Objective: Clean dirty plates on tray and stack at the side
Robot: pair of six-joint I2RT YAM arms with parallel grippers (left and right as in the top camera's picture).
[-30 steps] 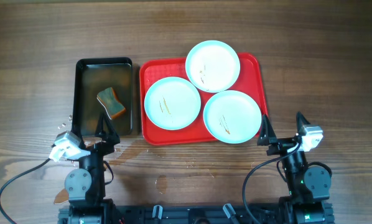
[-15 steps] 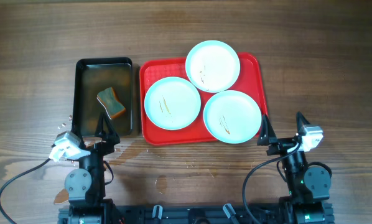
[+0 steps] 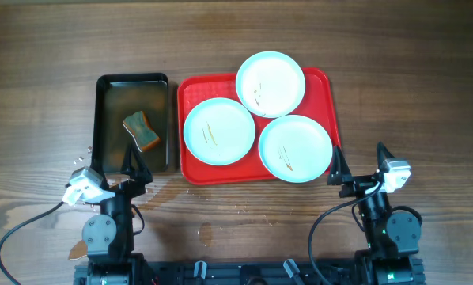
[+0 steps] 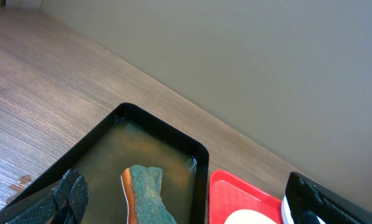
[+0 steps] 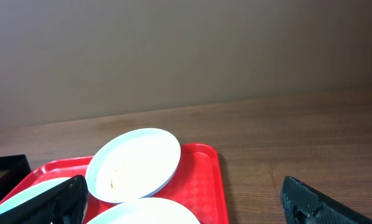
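On the wooden table (image 3: 47, 63), the red tray (image 3: 191, 170) lies a little right of the middle, its long sides running left to right.

Just beside the tray's left edge sits a black pan (image 3: 114, 99), narrower than the tray and holding shallow brownish water.

All three plates are on the tray, each streaked thinly with brown-orange. The far plate (image 3: 270, 84) sits just right of the middle of the tray's far side, and its rim hangs over the tray's far edge. The left plate (image 3: 219, 131) fills the tray's left half. The near plate (image 3: 295, 148) lies at the tray's near right corner, reaching the right and near rims. The three meet at their edges around the tray's middle. I cannot tell whether they only touch or overlap.

The left gripper (image 4: 186, 200) hovers off the tray's near left corner, over the near end of the pan. Its jaws are spread wide and hold nothing.

The right gripper (image 3: 359, 165) hangs just off the tray's near right corner, above bare table. Its jaws are likewise wide apart and empty.

A green and orange sponge (image 3: 141, 131) lies in the pan's water, left of the tray.

A few small wet spots (image 3: 206, 232) mark the table on the near side of the tray.
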